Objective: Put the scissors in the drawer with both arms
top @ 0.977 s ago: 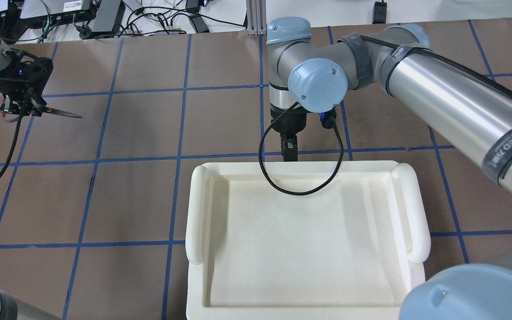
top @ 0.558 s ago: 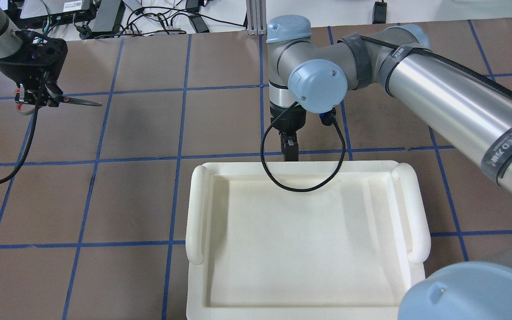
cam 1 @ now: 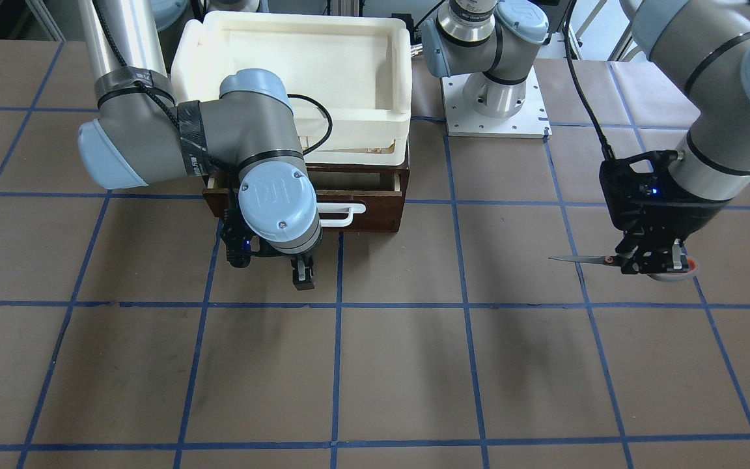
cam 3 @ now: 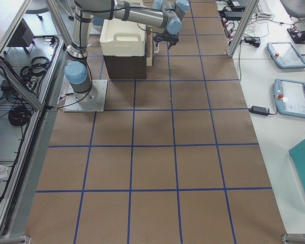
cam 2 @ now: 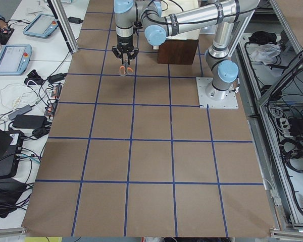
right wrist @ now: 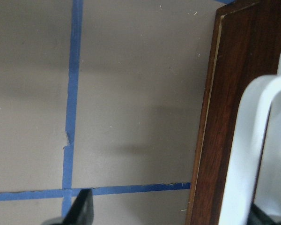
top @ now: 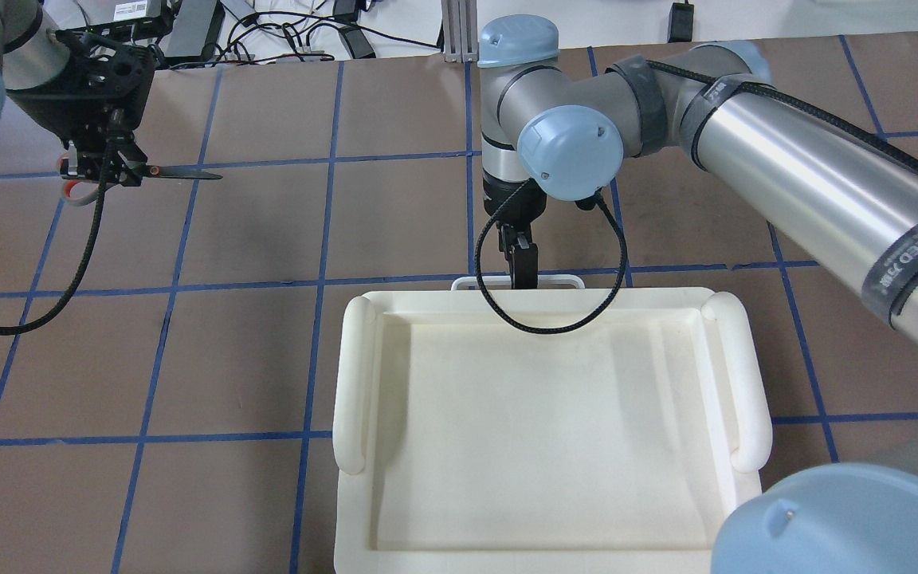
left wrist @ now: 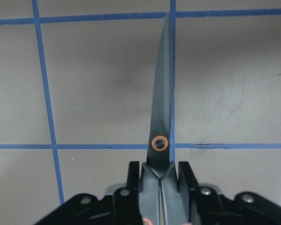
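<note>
My left gripper point(top: 100, 169) is shut on the scissors point(top: 180, 173) at the handle end. It holds them level above the table, blades pointing toward the middle; they also show in the front view point(cam 1: 583, 260) and the left wrist view point(left wrist: 161, 108). My right gripper point(top: 521, 269) hangs in front of the dark brown drawer point(cam 1: 375, 212). In the right wrist view its fingers point(right wrist: 82, 208) stand wide apart, with the white handle point(right wrist: 253, 140) between them near the far finger. The drawer is slightly out, showing a pale strip of interior point(cam 1: 349, 179).
A white foam tray point(top: 355, 375) sits on the brown box over the drawer. A black cable loop point(top: 555, 319) hangs from the right wrist over the tray's far edge. The left arm's base plate point(cam 1: 495, 111) stands beside the box. Cables and devices point(top: 268, 32) lie past the far table edge.
My left gripper has carried the scissors to the right and toward the far side. The right wrist has drawn back from the tray, and the white drawer handle now shows past the tray's edge.
</note>
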Motion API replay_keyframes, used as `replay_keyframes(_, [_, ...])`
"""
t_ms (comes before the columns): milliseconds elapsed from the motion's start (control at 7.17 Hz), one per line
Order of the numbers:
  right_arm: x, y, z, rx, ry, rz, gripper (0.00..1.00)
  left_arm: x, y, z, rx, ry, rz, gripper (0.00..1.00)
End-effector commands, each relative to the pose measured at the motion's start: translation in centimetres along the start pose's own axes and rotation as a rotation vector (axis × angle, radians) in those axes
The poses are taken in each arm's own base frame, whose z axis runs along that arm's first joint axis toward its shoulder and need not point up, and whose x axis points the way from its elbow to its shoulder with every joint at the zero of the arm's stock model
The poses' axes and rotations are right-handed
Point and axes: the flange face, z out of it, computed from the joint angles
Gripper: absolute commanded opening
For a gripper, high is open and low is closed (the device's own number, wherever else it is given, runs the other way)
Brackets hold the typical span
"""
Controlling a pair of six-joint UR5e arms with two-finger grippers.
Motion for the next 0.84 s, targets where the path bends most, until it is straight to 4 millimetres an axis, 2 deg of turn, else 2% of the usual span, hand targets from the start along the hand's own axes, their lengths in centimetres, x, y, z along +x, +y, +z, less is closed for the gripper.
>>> replay_keyframes(0, [-0.5,-0.4,-0.4,-0.005,-0.026,-0.019,1.00,0.9,-2.2,-0.5,0.013,0.020,-0.031,0.00])
replay_keyframes(140, [-1.0,-0.5,-0.3,-0.005,-0.034,-0.023,1.00,1.6,-3.8,-1.5,0.003,0.023,-0.018,0.00])
replay_keyframes(279, [-2.0,-0.4,-0.8,-0.007,-0.048,-0.024,1.00,2.3,-4.4,-2.9,-0.013,0.007,-0.013,0.00])
replay_keyframes(698, [-3.9,-0.2,-1.1,-0.009,-0.062,-0.027,1.00,3.2,-4.9,-3.5,-0.009,0.030,0.002,0.00])
